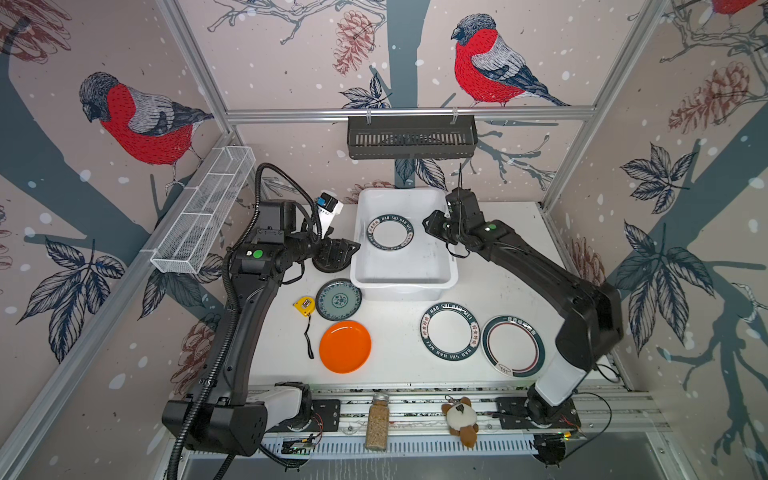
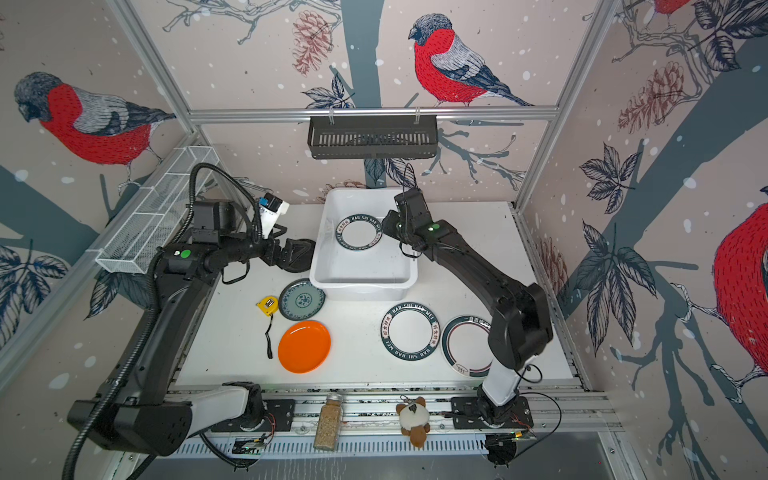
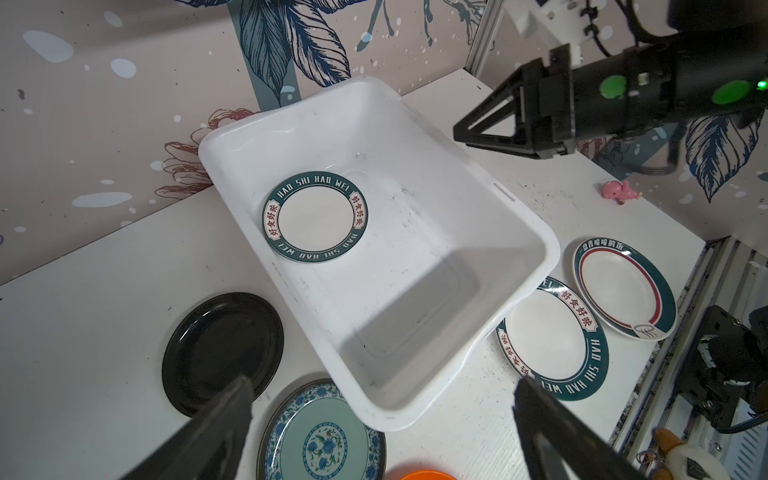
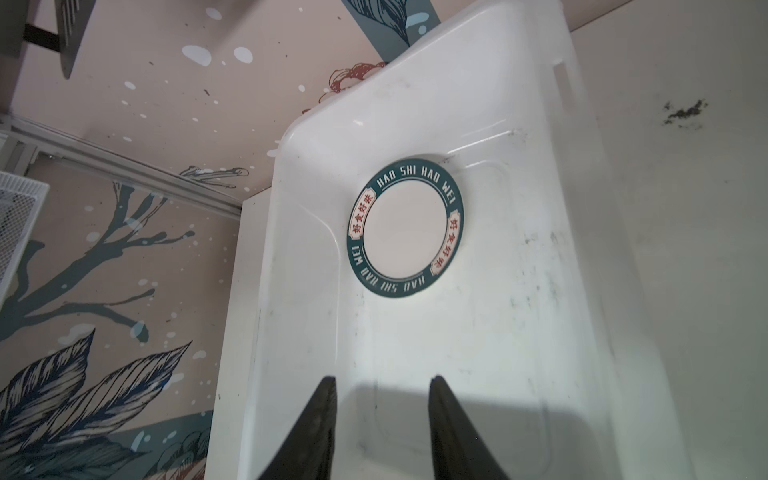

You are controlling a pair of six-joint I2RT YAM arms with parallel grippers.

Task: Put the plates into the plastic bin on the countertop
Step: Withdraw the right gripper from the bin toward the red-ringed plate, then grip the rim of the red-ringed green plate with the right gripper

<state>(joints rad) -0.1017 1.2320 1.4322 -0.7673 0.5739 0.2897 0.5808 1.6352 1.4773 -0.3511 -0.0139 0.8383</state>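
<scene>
- Clock directions are read in a top view, with the far side at twelve. The plastic bin sits on the surface toward twelve o'clock, where both arms can reach it.
- One white lettered plate lies flat on the bin floor, in the far half. The near half is bare, so there is room for more.
- The right pincer hangs above the bin's three o'clock rim, jaws partly spread with nothing between them. I judge that arm is free to fetch.
- The left pincer is spread wide and empty, just beside the bin at nine o'clock, above the small black plate. The wide gape probably suits taking a plate by its rim.
- Four more plates wait on the surface:
  - the teal floral plate, close to the bin's seven o'clock corner;
  - the orange plate, just at six o'clock of the teal one;
  - a second lettered plate and a ringed plate, side by side toward five o'clock.
- All of them lie flat, so their thin rims offer little purchase. A yellow tape measure sits just beside the teal plate.
</scene>
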